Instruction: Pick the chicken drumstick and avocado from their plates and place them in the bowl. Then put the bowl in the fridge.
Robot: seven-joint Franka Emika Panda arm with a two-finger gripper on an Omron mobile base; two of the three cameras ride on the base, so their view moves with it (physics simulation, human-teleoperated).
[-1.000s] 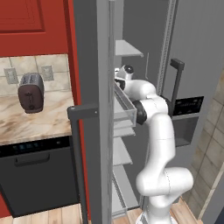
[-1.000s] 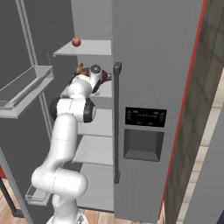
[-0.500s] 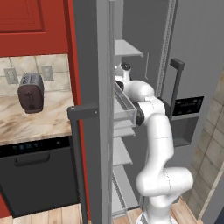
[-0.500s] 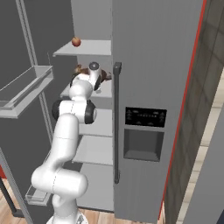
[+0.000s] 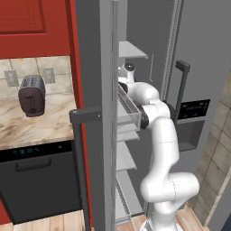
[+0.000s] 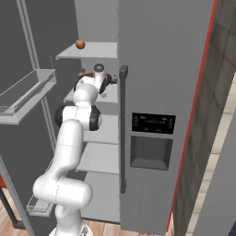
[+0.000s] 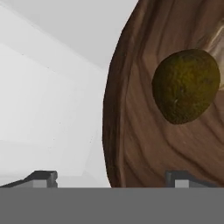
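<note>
The dark brown bowl rests on a white shelf inside the open fridge and takes up the right half of the hand view. The olive-green avocado lies in it. A pale sliver of the chicken drumstick shows at the right edge. My gripper is open, its two tips spread wide on either side of the bowl's near rim. In the right base view the bowl peeks out behind my wrist. The plates are out of view.
A small reddish fruit sits on the shelf above. The open fridge door with its clear bin stands close on my left. The shut door's bar handle is on the right. A toaster stands on the marble counter.
My hand has risen slightly over the bowl on the shelf. The arm has barely moved otherwise.
</note>
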